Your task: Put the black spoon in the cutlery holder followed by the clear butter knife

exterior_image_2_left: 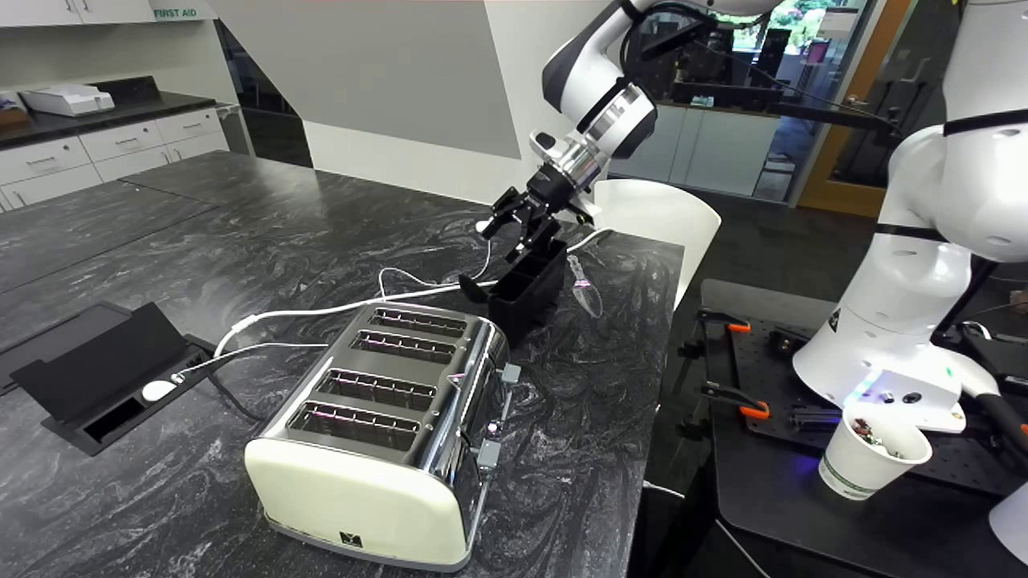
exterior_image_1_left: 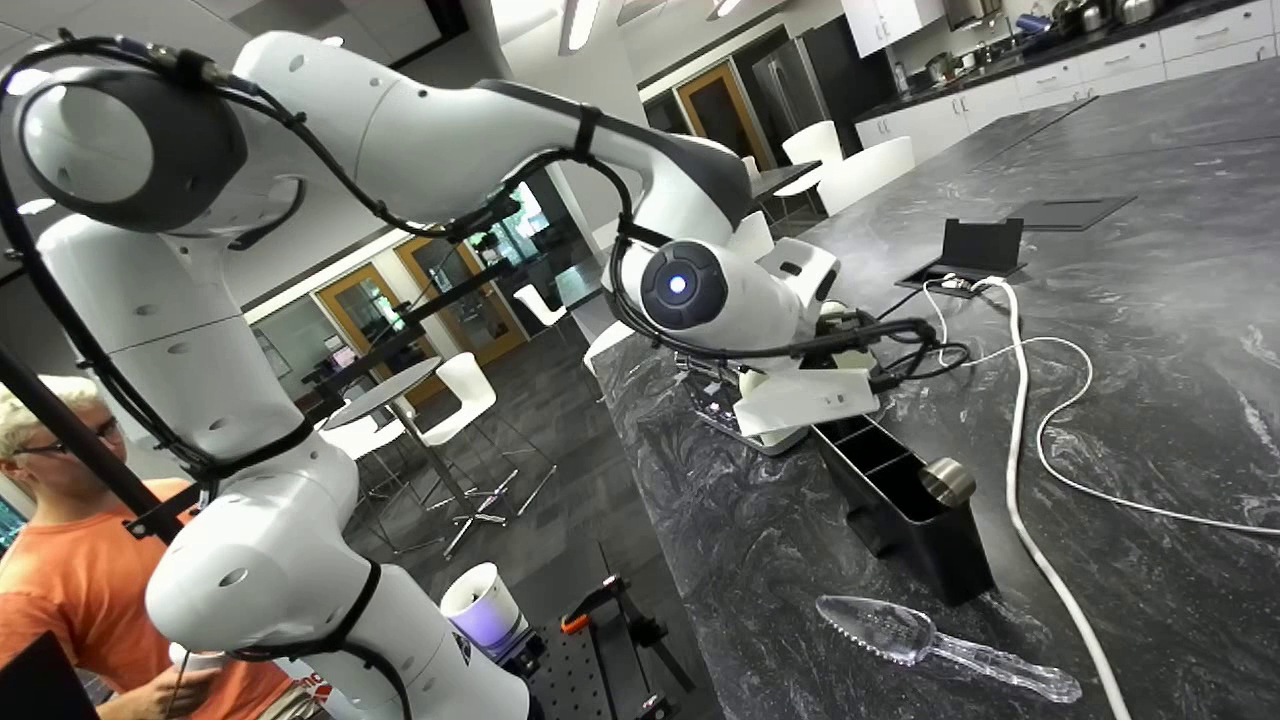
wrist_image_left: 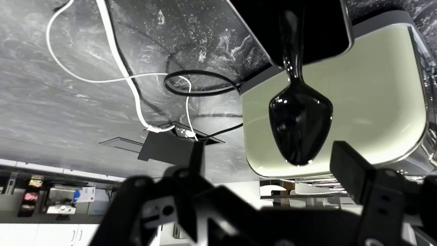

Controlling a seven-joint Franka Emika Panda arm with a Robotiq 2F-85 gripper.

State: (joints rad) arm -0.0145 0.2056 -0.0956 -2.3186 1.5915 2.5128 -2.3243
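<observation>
Grips nothing with the spread end effector [wrist_image_left: 269, 155], low in the wrist view; if backed off crookedly, could snag the black spoon [wrist_image_left: 300, 119] leaning from the cutlery holder [wrist_image_left: 327, 30], upper right. May next fumble the flat-lying clear butter knife [exterior_image_1_left: 948, 650], lower right in an exterior view.

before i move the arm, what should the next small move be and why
I'd probably ease the gripper gently back from the black spoon, jaws open. In the wrist view they stand wide, not closed on the spoon, which sits handle-down in the cutlery holder. The clear butter knife lies on the counter, so backing off likely frees the gripper to fetch it.
</observation>
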